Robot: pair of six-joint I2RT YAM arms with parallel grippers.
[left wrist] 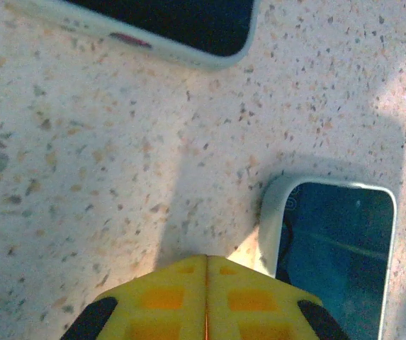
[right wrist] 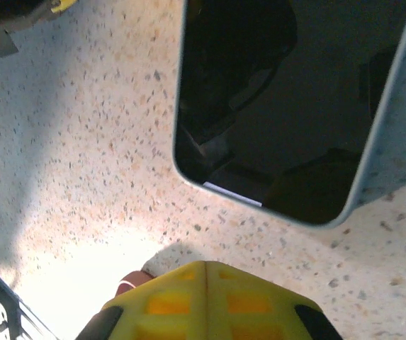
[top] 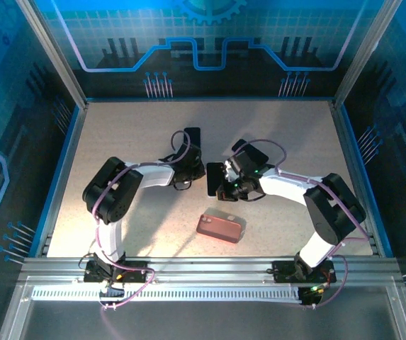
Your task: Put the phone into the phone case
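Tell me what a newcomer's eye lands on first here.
The red phone case lies alone on the speckled table, toward the near edge. Both arms bend inward to mid-table, where a black phone lies flat between them. In the wrist views the left gripper and right gripper show yellow jaws shut, holding nothing.

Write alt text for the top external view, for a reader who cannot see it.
The left arm and right arm bend inward over a speckled table, both ending near a dark phone lying flat between them. A red phone case lies apart from it, nearer the arms' bases.
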